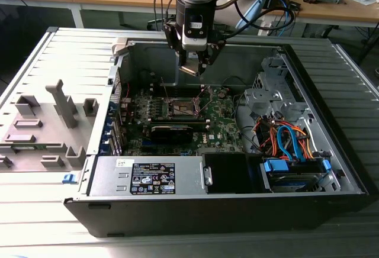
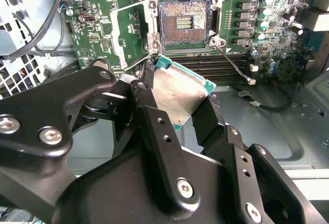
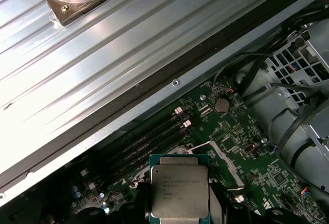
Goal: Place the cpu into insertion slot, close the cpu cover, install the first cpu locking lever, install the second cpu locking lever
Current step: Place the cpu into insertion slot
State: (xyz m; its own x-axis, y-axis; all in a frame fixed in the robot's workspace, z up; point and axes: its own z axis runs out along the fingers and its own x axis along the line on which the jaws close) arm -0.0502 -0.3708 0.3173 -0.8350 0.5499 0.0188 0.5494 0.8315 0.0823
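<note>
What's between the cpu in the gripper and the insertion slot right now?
In the second wrist view, only the silver rim separates the cpu, shut in the gripper, from the insertion slot; the slot lies uncovered.

In the second wrist view the black jaws hide two edges of the cpu (image 2: 177, 93); in the first wrist view its edge nearest the jaws reaches the picture's border. In the exterior view the slot (image 1: 182, 107) is too small to show its contacts.

Electronics lab: cable-strewn wooden workbenches (image 1: 349, 10)
</note>
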